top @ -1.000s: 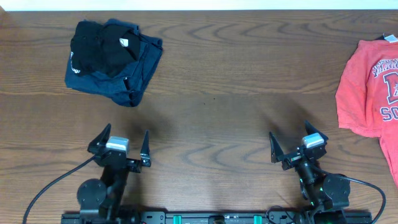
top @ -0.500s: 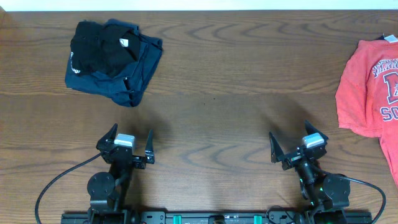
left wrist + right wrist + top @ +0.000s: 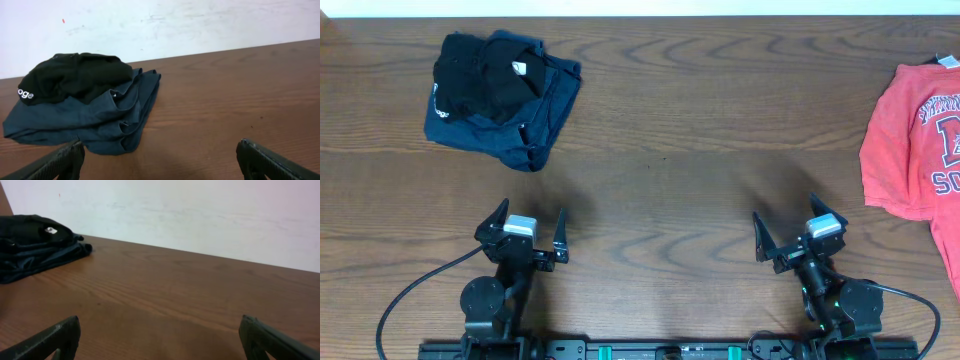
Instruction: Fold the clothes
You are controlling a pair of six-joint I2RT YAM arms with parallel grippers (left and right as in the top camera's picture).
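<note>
Left gripper [image 3: 530, 214]: jaws apart, empty.
Right gripper [image 3: 785, 208]: jaws apart, empty.
Coral T-shirt [image 3: 905, 150]: flat at the worktop [image 3: 660, 200] right edge.
Advice: probably drag it to the centre first, by the hem.

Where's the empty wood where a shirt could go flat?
The big bare stretch of table lies in the middle, between the navy garment under the black T-shirt and the coral-red T-shirt. Bare too between the left end effector and right end effector. Crowded: far-left pile, right edge.
</note>
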